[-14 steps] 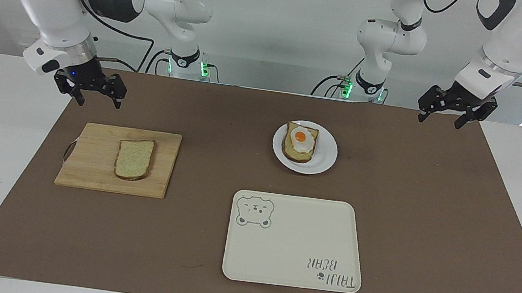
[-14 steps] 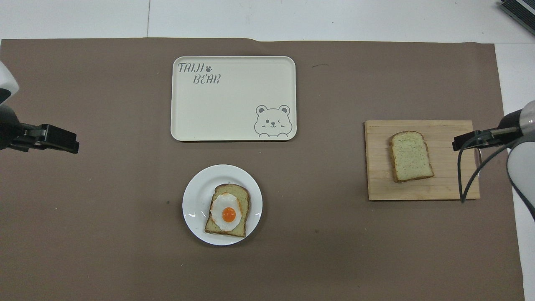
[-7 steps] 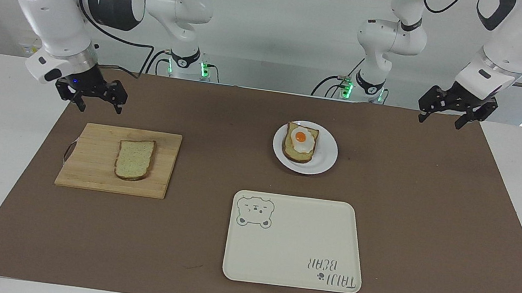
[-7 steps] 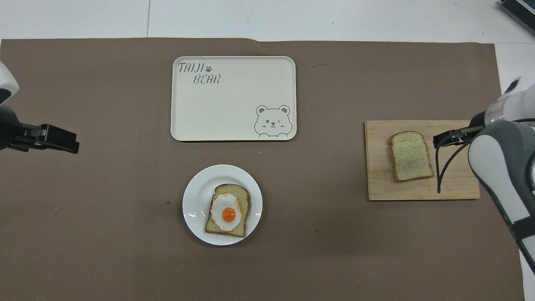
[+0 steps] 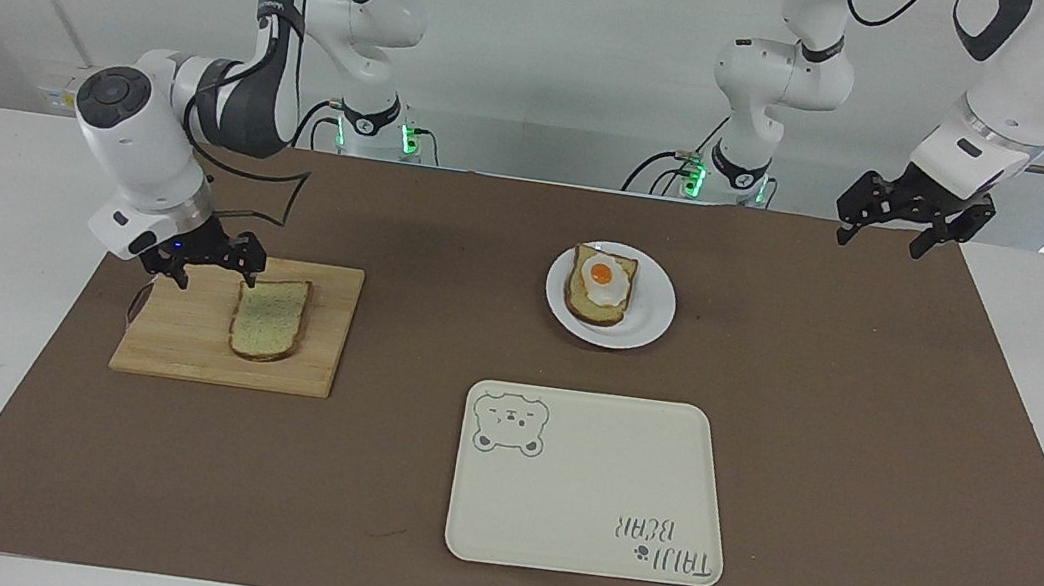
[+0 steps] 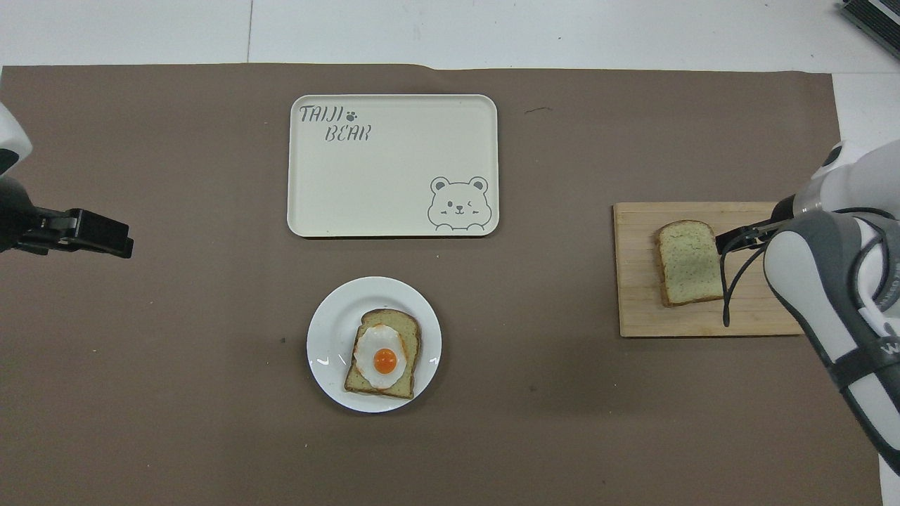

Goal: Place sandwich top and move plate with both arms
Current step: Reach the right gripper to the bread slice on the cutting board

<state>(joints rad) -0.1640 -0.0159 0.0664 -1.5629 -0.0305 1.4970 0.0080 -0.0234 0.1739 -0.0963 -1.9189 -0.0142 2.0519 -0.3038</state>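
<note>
The sandwich top (image 5: pixel 269 318), a plain speckled slice, lies flat on a wooden cutting board (image 5: pixel 182 344) at the right arm's end of the table. My right gripper (image 5: pixel 204 271) hangs open low over the board's outer end, beside the slice and holding nothing. In the overhead view the arm covers part of the board (image 6: pixel 636 309), and the slice (image 6: pixel 685 263) shows next to it. The white plate (image 5: pixel 651 322) sits mid-table and carries a slice topped with a fried egg (image 5: pixel 601 281). My left gripper (image 5: pixel 894 226) waits open above the brown mat's edge.
A cream rectangular tray (image 5: pixel 587 488) with a bear drawing lies farther from the robots than the plate (image 6: pixel 330 337). The brown mat (image 5: pixel 867 429) covers most of the table. In the overhead view the left gripper (image 6: pixel 95 233) hovers over the mat's edge.
The right arm has swung down and inward, bringing its open gripper from higher up to low over the cutting board beside the slice. The left arm has not moved.
</note>
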